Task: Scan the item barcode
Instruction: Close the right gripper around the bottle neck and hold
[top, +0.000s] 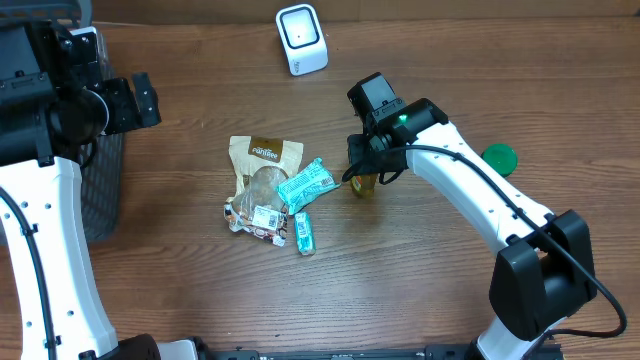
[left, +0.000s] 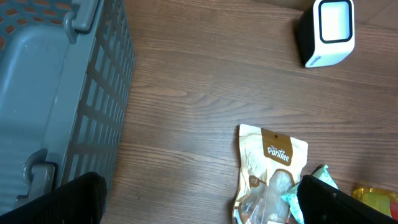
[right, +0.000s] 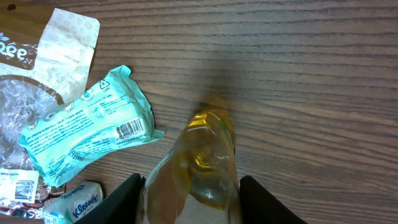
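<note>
At the middle of the table, just right of a small heap of packets, my right jaws reach down around a small yellow translucent bottle. In my right wrist view the bottle fills the gap between my two dark fingers, which flank it closely on both sides. I cannot tell whether they are pressing on it or only standing beside it. The bottle sits on the wood, near the right end of a teal wrapped pack whose barcode faces up.

That teal pack lies across a tan Pantree pouch. A small Kleenex pack lies below it, and a crinkled clear packet with a white label lies at the heap's lower left. A round green lid lies well apart on the right, past my right arm.

The white barcode scanner stands at the far edge of the table, well apart from the bottle.

My left jaws are released, spread wide, and grasp nothing. They hang over bare wood beside the grey slatted basket at the table's left side.
</note>
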